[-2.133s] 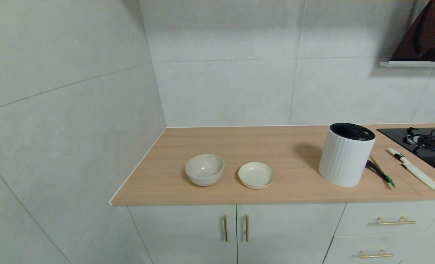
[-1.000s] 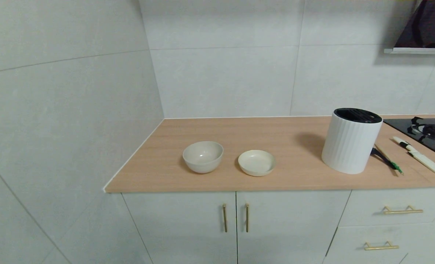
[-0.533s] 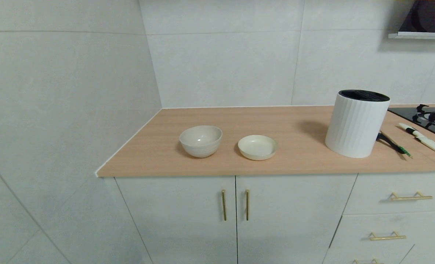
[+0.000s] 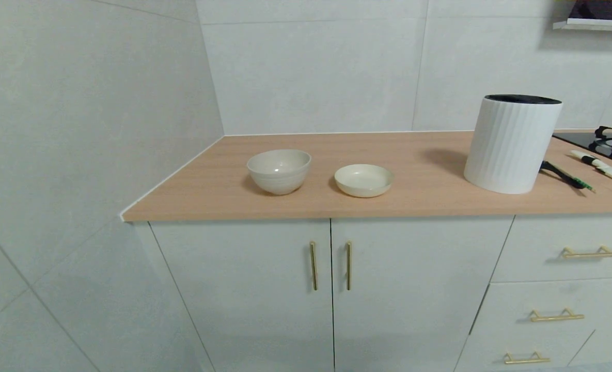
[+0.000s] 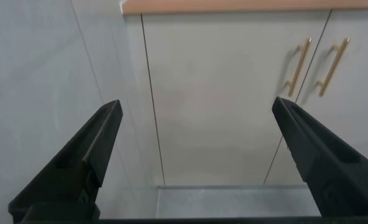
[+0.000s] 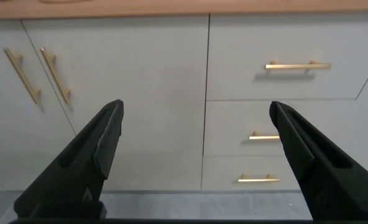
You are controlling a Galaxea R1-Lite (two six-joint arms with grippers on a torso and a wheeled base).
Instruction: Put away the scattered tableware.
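A cream bowl (image 4: 279,170) and a shallow cream dish (image 4: 363,180) sit side by side on the wooden countertop (image 4: 414,175). To their right stands a white ribbed utensil holder (image 4: 511,143) with a black slotted top. Beyond it lie a black-handled utensil with green tip (image 4: 565,176) and a white knife (image 4: 602,168). My left gripper (image 5: 196,118) is open, low in front of the cabinet doors (image 5: 234,93). My right gripper (image 6: 196,118) is open, facing the drawers (image 6: 289,56).
Tiled walls close the left side and back. Below the counter are two doors with gold handles (image 4: 330,265) and drawers with gold pulls (image 4: 592,252) at the right. A black gas hob (image 4: 608,139) lies at the far right.
The head view has dropped and come closer, so the counter sits higher in the picture and more cabinet front shows. The tableware has not moved.
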